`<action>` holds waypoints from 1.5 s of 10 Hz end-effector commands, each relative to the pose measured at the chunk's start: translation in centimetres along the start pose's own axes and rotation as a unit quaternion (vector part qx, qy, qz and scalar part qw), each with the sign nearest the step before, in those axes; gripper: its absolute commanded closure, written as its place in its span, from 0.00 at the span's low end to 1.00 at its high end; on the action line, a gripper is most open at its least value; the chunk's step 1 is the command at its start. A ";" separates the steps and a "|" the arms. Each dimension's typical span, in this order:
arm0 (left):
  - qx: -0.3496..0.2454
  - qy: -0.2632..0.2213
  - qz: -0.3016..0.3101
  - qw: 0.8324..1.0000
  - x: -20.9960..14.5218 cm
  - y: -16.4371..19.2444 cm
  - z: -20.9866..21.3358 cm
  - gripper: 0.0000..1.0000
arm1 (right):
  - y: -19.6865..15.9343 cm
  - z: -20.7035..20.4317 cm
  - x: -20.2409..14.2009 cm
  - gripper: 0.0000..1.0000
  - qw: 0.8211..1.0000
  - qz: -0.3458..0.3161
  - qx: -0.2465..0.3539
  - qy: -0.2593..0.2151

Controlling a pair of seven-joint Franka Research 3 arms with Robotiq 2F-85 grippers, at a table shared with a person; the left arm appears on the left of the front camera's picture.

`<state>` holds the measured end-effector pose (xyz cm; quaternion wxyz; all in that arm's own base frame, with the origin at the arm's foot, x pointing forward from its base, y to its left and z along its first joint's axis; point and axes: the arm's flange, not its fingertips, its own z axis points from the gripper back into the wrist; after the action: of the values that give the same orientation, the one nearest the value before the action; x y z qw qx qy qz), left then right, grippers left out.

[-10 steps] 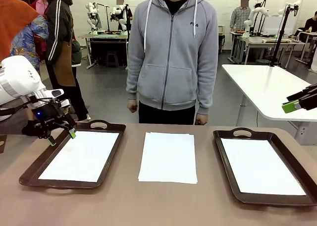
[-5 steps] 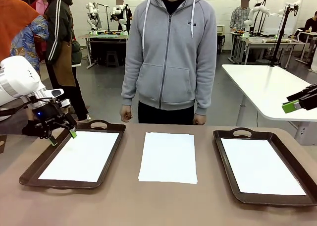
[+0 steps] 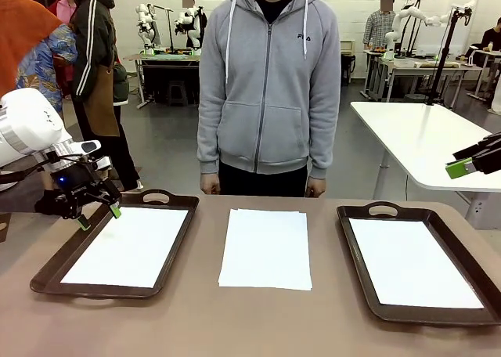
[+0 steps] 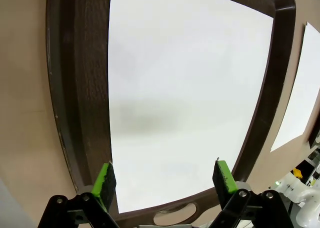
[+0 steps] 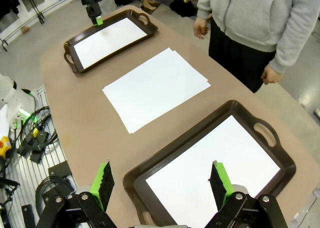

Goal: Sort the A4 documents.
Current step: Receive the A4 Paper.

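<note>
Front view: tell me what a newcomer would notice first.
A pile of white sheets lies mid-table between two brown trays; the left tray holds a sheet, the right tray a second sheet. The open left gripper hangs over the left tray's far corner. A person in a grey hoodie stands at the far side.

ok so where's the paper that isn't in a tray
In the front view the loose sheets lie mid-table, between the left tray and the right tray, in front of the person.
</note>
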<state>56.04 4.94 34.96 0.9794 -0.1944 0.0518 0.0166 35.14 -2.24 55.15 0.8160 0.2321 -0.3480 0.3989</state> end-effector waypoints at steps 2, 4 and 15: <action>0.010 0.001 0.003 1.000 0.0 0.1 0.1 0.00 | 0.0 -0.1 0.0 0.00 1.000 0.001 0.002 -0.002; 0.010 0.001 0.003 1.000 0.0 0.1 0.1 0.00 | 0.0 -0.1 0.0 0.00 1.000 0.001 0.002 -0.002; -0.110 -0.283 -0.269 0.914 -11.7 -7.6 17.0 0.00 | 0.0 -0.1 0.0 0.00 1.000 0.001 0.002 -0.002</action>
<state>47.67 3.05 55.97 0.9220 -0.2262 -0.2738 -0.1545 35.14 -2.23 55.15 0.8161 0.2319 -0.3479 0.3990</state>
